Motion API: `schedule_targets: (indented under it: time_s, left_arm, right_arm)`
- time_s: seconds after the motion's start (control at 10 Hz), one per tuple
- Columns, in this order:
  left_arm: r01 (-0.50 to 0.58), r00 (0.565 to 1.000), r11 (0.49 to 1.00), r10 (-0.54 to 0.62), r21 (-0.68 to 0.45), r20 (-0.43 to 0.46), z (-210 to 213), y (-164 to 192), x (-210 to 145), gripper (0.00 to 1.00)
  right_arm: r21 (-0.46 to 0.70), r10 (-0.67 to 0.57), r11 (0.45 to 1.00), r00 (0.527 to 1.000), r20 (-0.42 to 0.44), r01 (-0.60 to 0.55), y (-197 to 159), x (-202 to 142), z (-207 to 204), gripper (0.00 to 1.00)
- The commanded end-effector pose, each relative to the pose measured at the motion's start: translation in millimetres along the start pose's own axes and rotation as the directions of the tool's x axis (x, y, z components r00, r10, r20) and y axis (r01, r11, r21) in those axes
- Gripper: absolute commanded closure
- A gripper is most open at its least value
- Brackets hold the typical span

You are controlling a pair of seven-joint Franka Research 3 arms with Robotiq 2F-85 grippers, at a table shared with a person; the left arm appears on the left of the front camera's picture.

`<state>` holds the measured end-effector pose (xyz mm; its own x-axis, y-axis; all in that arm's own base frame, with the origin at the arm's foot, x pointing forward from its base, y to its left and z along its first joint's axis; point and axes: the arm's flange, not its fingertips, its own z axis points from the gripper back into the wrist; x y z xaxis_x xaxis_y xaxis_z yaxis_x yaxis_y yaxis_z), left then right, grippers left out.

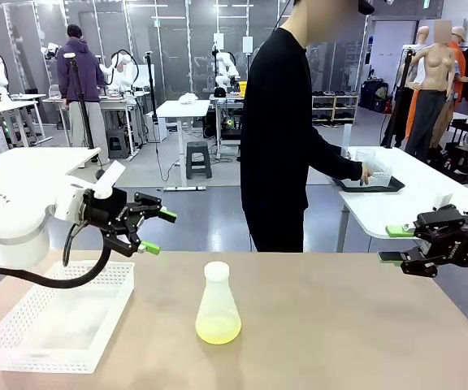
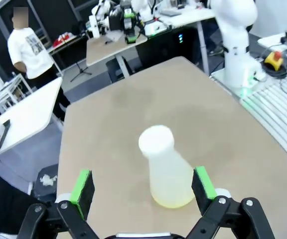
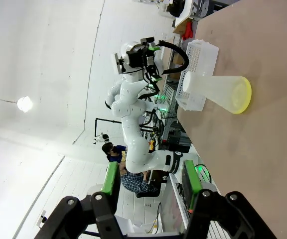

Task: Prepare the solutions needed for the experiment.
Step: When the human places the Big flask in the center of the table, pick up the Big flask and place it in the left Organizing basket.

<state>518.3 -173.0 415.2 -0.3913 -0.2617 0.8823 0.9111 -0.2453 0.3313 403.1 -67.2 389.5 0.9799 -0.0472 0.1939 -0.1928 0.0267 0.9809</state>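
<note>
- solutions [image 1: 218, 329]: a shallow, translucent, pale yellow-green layer at the bottom of a conical flask. It covers only the base, and the rest of the vessel above it is clear of liquid.
- conical flask [image 1: 217, 302]: frosted and whitish. It stands upright near the middle of the bench, touched by neither arm.
- cap [image 1: 216, 270]: white and round, seated on the flask's neck.
- bench [image 1: 348, 325]: a tan top that carries the flask and the basket.
- basket [image 1: 23, 345]: white plastic mesh, rectangular, on the bench at the robot's left, apart from the flask.
- left pincer [image 1: 158, 231]: released, its green pads spread wide. It hangs in the air above the basket's far right corner, left of the flask and higher than its cap. The left wrist view shows the flask framed between the two fingers but beyond them, not touching.
- right pincer [image 1: 394, 244]: released, its pads parted. It hangs at the bench's right edge, well apart from the flask.
- person [image 1: 279, 138]: in black, standing beyond the bench, with one hand [image 1: 366, 174] reaching to a dark tray [image 1: 392, 186] on a white table [image 1: 405, 207] behind.
</note>
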Motion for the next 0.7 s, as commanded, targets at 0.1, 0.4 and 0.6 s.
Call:
schedule_targets:
  time_s: [0.1, 0.4, 0.6]
  left_arm:
    - [0.01, 0.999, 1.0, -0.01, -0.004, 0.048, -10, 29, 22, 0.0]
    - [0.05, 0.988, 0.997, -0.041, -0.057, 0.146, -26, 54, 24, 0.0]
    - [0.016, 0.967, 0.986, 0.027, -0.168, 0.254, -48, 61, 24, 0.0]
  right_arm:
    - [0.005, 0.005, 1.0, 1.0, -0.001, -0.005, 1, 1, 0, 0.36]
    - [0.005, 0.005, 1.0, 1.0, -0.001, -0.005, 1, 1, 0, 0.36]
    - [0.005, 0.005, 1.0, 1.0, -0.001, -0.005, 1, 1, 0, 0.36]
